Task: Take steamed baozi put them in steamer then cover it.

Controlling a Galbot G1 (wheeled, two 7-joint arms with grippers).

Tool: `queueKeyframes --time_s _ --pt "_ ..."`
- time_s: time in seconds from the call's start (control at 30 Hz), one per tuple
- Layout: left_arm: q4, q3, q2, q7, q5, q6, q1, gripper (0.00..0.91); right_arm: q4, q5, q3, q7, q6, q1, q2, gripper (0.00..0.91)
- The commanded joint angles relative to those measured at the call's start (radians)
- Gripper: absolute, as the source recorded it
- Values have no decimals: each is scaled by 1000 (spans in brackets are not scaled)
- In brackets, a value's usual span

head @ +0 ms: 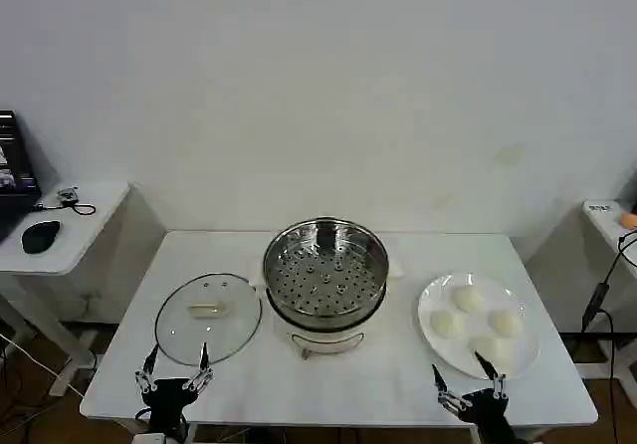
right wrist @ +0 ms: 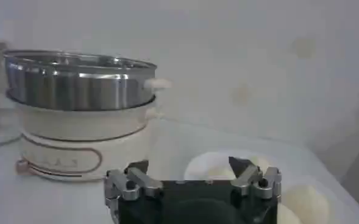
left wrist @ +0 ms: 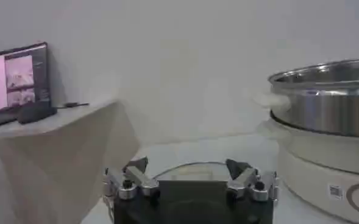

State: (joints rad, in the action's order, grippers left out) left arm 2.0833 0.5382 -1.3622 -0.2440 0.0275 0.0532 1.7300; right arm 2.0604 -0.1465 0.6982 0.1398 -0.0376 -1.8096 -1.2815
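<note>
Item: right gripper (head: 466, 382). Held at the near table edge, fingers spread wide, nothing between them. The white plate (head: 432, 336) lies just ahead of it and carries four steamed baozi (head: 492, 348); the nearest bun sits directly beyond the fingertips.

Item: left gripper (head: 175, 364). Held at the near edge on the other side, fingers likewise spread wide and empty. The cover (head: 207, 316), glass with a pale handle, lies flat on the table (head: 328, 379) just ahead of it.

Item: steamer (head: 325, 270). Stands between the two grippers, beyond both, uncovered; its perforated floor is bare. No bun is judged to have been loaded yet.

Step in hand, judged: first bun to be picked by the right gripper.

Handling notes:
- The nearest bun is best taken first, so that the others are not brushed.
- The bun should be straddled across its widest part and closed upon gently; soft dough is likely to dent.
- It should be lifted clear of the steel rim before lowering.
- It is best placed toward one side of the basket, room being left for three more.
</note>
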Motion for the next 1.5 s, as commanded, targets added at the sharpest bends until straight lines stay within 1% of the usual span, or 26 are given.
queueKeyframes --time_s 0.03,0.1,0.17,0.2,0.23,0.27,0.3,0.33,0.37,0.4,0.43,0.5,0.53,0.6,0.67,0.7,0.73,0.8,0.87,0.9,0.93,1.0,1.1,1.2,1.3,1.5 --pt "56 27 2 135 -37 120 -16 907 -13 51 92 28 169 108 201 907" --pt "51 38 3 161 -63 108 -20 907 -24 54 114 56 208 138 268 907" --pt "50 49 5 173 -78 101 -24 907 -48 62 144 120 265 182 373 907" --pt "50 49 5 172 -82 96 -24 907 -54 70 149 150 269 195 395 907" --pt "50 51 4 164 -90 86 -24 907 -78 83 166 221 307 218 458 907" --pt "50 51 4 153 -99 76 -24 907 -95 94 173 270 322 245 503 907" --pt "51 52 4 146 -106 69 -24 907 -120 100 177 294 327 266 530 907" --pt "54 54 5 144 -113 58 -21 907 -159 121 176 357 332 307 605 907" --pt "56 57 7 143 -114 56 -19 907 -189 137 172 393 332 336 650 907" --pt "58 62 9 143 -114 54 -17 907 -222 161 160 459 330 371 702 907" --pt "57 64 10 143 -114 53 -17 907 -259 188 142 495 325 403 747 907" --pt "55 70 11 145 -118 51 -16 907 -323 234 106 627 288 481 812 907" --pt "55 71 10 146 -119 50 -16 907 -339 258 84 668 273 525 831 907" --pt "59 76 11 148 -122 50 -13 907 -409 304 -5 771 223 640 878 907" --pt "61 78 10 148 -125 50 -11 907 -452 327 -128 814 200 754 902 907" --pt "62 80 10 149 -127 49 -10 907 -489 332 -223 840 191 850 914 907" --pt "63 82 8 148 -129 48 -9 907 -509 335 -274 858 182 922 919 907" --pt "67 87 8 148 -132 48 -10 907 -597 353 -474 891 147 1144 920 907" --pt "73 93 8 147 -132 48 -10 907 -637 366 -605 916 128 1243 910 907" --pt "76 98 7 147 -132 48 -12 907 -684 367 -753 936 115 1386 888 907" --pt "76 100 8 147 -132 48 -14 907 -701 366 -771 944 115 1417 883 907" --pt "85 110 7 148 -131 49 -14 907 -787 382 -970 969 83 1560 846 907" --pt "93 120 4 149 -133 49 -12 907 -858 413 -1098 999 48 1656 777 907" --pt "97 127 -5 149 -137 46 -8 907 -907 437 -1163 1018 21 1700 718 907" --pt "102 135 -11 149 -139 45 -4 907 -953 446 -1196 1024 14 1720 659 907" --pt "110 145 -15 149 -142 47 -3 907 -1073 465 -1243 1013 1 1733 541 907"
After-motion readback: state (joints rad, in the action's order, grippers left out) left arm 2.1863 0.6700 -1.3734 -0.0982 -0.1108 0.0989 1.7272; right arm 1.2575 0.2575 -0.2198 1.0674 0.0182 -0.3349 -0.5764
